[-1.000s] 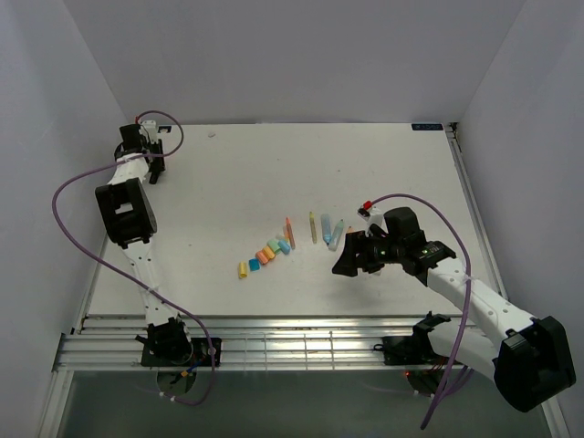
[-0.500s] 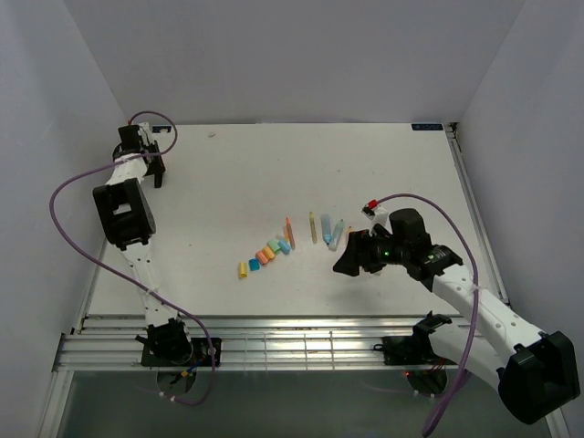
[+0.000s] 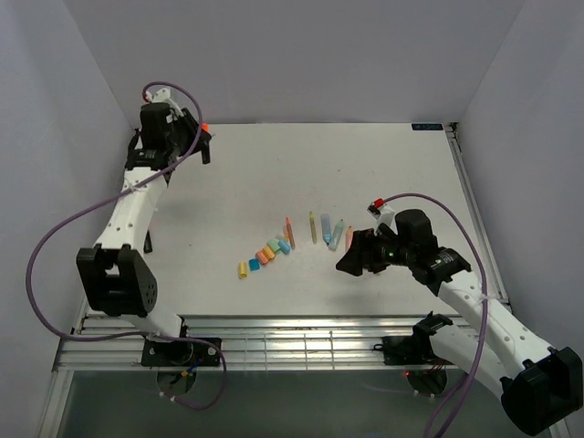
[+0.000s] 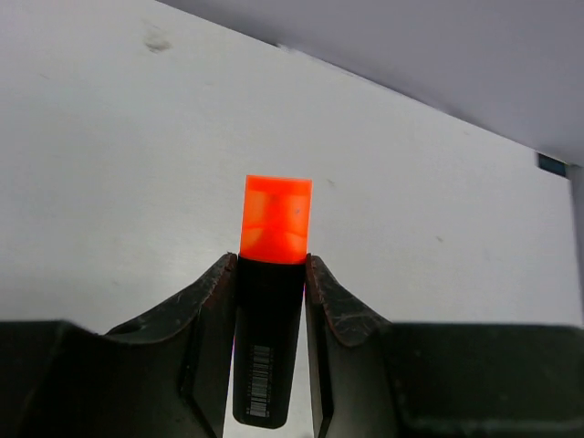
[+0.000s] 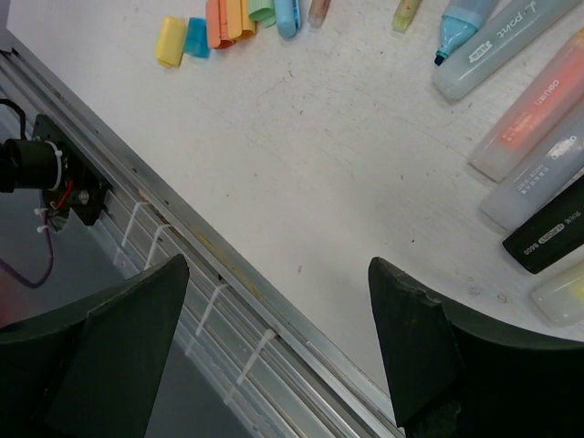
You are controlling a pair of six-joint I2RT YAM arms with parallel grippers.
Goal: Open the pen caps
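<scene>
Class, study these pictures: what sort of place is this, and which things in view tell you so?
Probably a robotics lab test cell: a left arm and a right arm mounted by a metal rail at a white table's edge, plain white walls around, markers and loose caps laid out.

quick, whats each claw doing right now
left claw: shut on a black pen, its orange cap still on
right claw: open, holding nothing
</scene>
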